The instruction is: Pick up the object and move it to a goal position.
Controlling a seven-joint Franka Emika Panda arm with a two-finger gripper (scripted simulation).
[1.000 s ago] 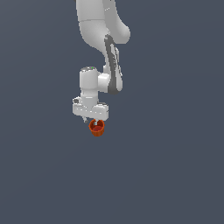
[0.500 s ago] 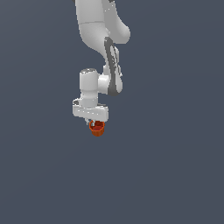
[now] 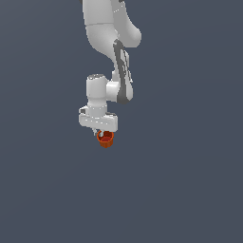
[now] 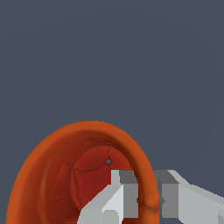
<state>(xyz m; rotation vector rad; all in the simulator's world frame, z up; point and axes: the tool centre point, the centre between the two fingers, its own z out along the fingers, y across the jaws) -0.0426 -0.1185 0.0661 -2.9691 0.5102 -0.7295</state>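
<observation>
Small orange-red cup (image 3: 106, 138) directly beneath the white gripper (image 3: 101, 133), against a plain grey-blue backdrop in the exterior view, with the white arm (image 3: 113, 38) rising above. In the wrist view, cup (image 4: 52, 175) seen from over its round rim, darker red inside. Fingers (image 4: 118, 194) pinching the cup wall: one inside the rim, the other outside, wall caught between.
</observation>
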